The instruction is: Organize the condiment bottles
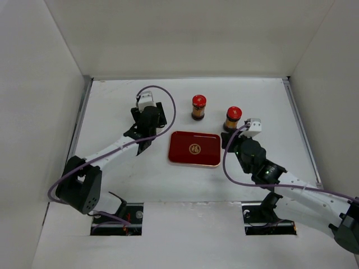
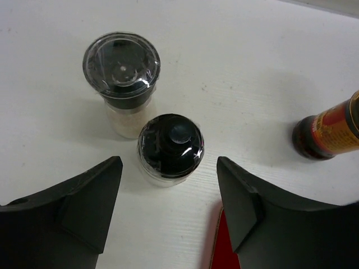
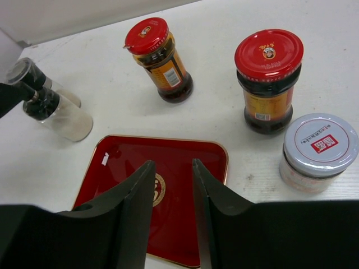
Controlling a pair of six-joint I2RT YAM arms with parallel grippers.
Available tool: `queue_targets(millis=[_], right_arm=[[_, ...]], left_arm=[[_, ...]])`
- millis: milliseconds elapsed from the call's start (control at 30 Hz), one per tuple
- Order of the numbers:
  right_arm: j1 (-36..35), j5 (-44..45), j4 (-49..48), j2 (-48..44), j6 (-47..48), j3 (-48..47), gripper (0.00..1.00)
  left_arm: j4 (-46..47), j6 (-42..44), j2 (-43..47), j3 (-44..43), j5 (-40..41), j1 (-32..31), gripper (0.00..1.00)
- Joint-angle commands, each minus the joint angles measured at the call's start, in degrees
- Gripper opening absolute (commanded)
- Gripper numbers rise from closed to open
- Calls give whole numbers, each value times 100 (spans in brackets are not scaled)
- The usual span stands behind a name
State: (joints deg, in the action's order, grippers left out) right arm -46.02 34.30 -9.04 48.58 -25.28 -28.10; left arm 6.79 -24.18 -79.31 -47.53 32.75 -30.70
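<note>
1. I am holding my left gripper (image 2: pixel 168 162) wide open. Its fingers (image 2: pixel 84 207) are sitting either side of the black-topped shaker (image 2: pixel 170 147), with bare table showing on both sides, so I am gripping nothing.
2. I am hanging my right gripper (image 3: pixel 172 165) above the red tray (image 3: pixel 120 162). Its fingers are only a narrow slot apart and there is nothing between them.
3. The clear-lidded shaker (image 2: pixel 122 73) is standing upright just behind the black-topped shaker, close enough that the two look nearly touching.
4. The left brown jar (image 3: pixel 160 59) and the right brown jar (image 3: pixel 268 78), both red-capped, are standing past the tray's far edge, apart from each other. The grey-lidded jar (image 3: pixel 318 151) is sitting just beside the right brown jar, off the tray's right end. All five are resting on the table, and none is on the tray.
5. The white table (image 1: pixel 258 95) is boxed in by plain white walls (image 1: pixel 185 33) on three sides. The tray is lying flat between my two arms, with a gold emblem at its centre.
6. From above, my left arm is covering both shakers and my right arm is covering the grey-lidded jar. My left wrist camera is cutting the left brown jar off at the frame edge, so its cap is out of sight, and it is catching only a corner of the tray. In my right wrist view a dark fingertip is overlapping the shakers, and I cannot tell whether it is touching them.
</note>
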Motion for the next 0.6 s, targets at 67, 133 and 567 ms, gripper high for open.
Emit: queue_targets(millis=[67, 133, 567], right_arm=[[-96, 85, -335, -33, 40, -20, 53], [-157, 76, -371, 2, 49, -12, 62], [-280, 76, -467, 258, 76, -47, 67]], left_arm=[[86, 142, -356, -310, -85, 103, 74], [121, 133, -637, -423, -181, 174, 77], [271, 89, -1167, -820, -147, 113, 40]])
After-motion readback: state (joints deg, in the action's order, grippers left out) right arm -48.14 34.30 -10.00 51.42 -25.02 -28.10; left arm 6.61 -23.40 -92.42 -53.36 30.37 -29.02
